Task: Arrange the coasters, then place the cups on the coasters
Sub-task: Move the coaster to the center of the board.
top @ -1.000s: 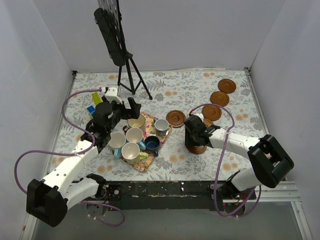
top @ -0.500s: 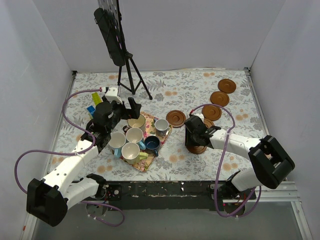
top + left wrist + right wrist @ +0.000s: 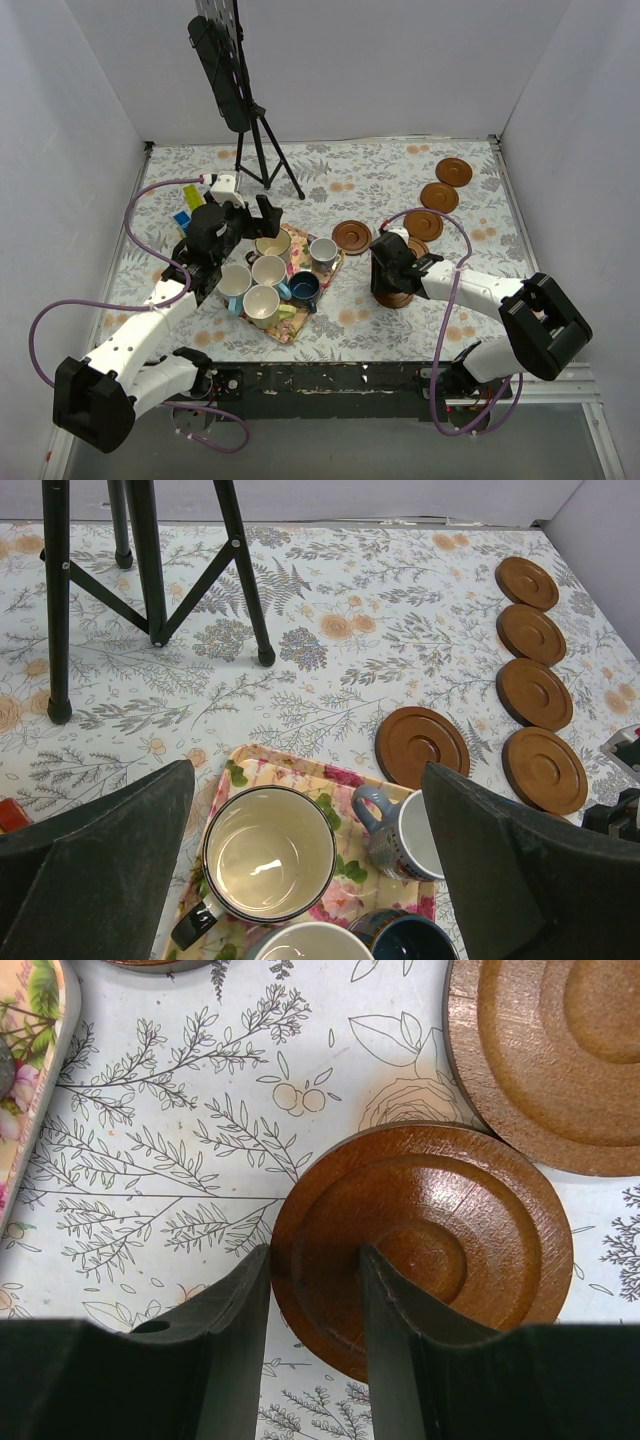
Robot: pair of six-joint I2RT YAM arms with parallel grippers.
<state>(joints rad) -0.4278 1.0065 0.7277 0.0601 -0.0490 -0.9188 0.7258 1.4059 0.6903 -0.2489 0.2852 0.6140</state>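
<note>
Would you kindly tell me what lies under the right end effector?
A coaster, its rim pinched by the right end effector, over the floral tablecloth; the fingers cover its near edge.

Five brown coasters [image 3: 531,633] on the floral surface [image 3: 330,590]: four in a row at right, a fifth coaster [image 3: 422,747] just beside the floral mat [image 3: 300,773]. Mat carries a cream cup [image 3: 268,853], a grey-white cup [image 3: 405,838] and two more cut off below. Tripod legs [image 3: 150,570] upper left; left tool [image 3: 307,780] with fingers [image 3: 100,870] spread wide.
</note>
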